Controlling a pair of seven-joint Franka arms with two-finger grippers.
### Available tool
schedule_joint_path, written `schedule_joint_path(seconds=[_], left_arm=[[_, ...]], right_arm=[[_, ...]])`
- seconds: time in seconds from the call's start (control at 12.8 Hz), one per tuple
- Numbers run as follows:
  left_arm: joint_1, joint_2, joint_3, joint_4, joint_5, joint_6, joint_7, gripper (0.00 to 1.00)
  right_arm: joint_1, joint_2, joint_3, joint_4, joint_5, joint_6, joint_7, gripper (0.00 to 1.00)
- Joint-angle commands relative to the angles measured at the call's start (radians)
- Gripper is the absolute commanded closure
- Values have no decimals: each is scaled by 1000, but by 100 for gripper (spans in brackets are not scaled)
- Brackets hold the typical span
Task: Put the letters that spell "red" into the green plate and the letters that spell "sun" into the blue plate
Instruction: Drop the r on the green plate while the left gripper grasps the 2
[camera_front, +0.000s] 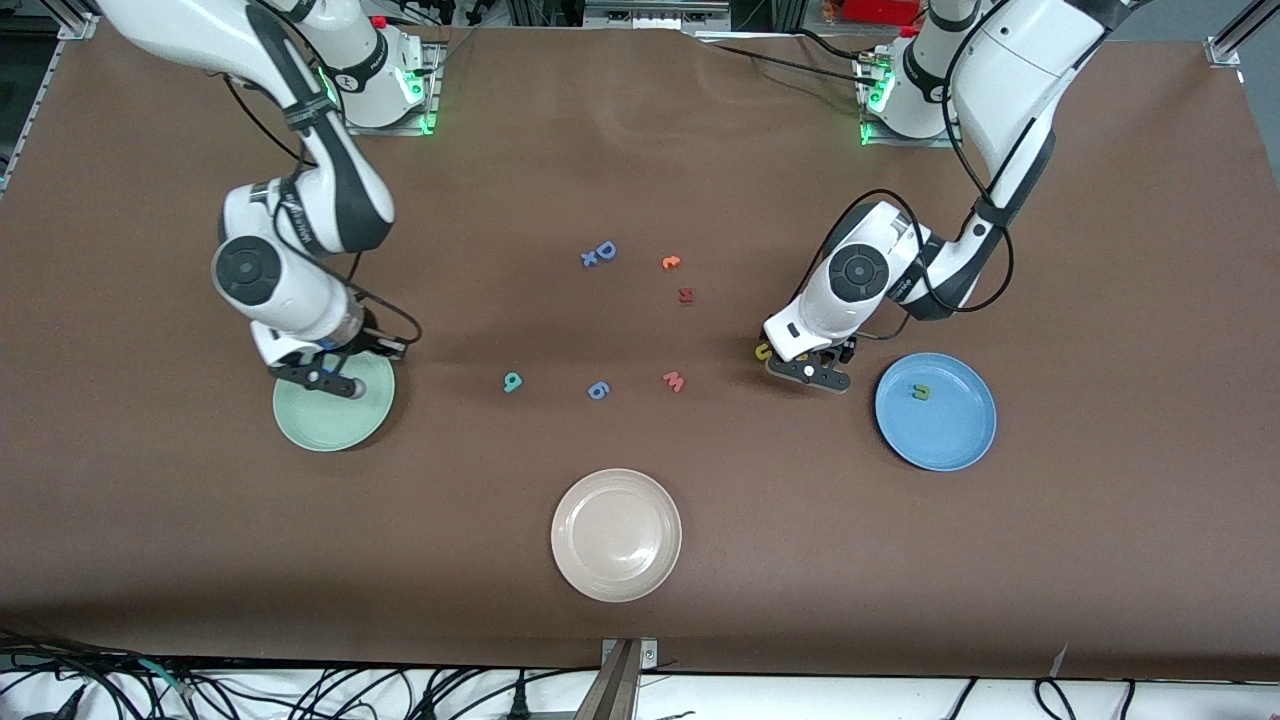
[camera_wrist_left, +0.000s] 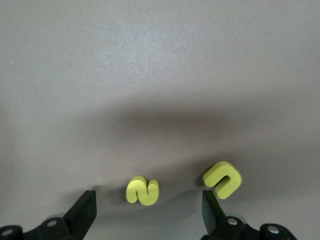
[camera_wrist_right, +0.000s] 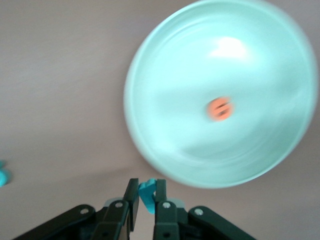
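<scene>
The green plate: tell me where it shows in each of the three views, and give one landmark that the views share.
Front view: the green plate lies at the right arm's end of the table, partly under the right gripper.
Left wrist view: not in it.
Right wrist view: it fills the upper right of the picture, with the orange "e" in it.
Shared landmark: the brown table cover.

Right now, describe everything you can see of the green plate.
The green plate is round, pale mint, smooth and glossy, with a shallow well inside a raised rim. It lies flat on the brown table at the right arm's end, upright. One small orange letter lies in its well. The right gripper, shut on a small teal letter, is over the plate's rim and hides part of it in the front view. Nothing else touches it.
</scene>
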Motion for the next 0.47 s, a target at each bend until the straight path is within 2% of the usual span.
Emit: schedule_joint_path(seconds=[0.0, 0.08, 0.16, 0.23, 0.39], left_arm=[[16, -37, -1, -38, 53, 14, -20, 16], [16, -37, -1, -38, 53, 14, -20, 30], [16, -37, -2, -35, 53, 14, -20, 45], [16, -37, -2, -32, 53, 14, -20, 59], [17, -38, -2, -29, 53, 14, -22, 84]], right_arm=[[-82, 7, 13, 1, -63, -8, -107, 86], [-82, 12, 10, 1, -63, -8, -99, 64], [-79, 12, 10, 4, -51, -5, -73, 16], [-73, 12, 11, 8, -54, -5, -32, 1], [-38, 13, 16, 16, -51, -4, 45, 0]])
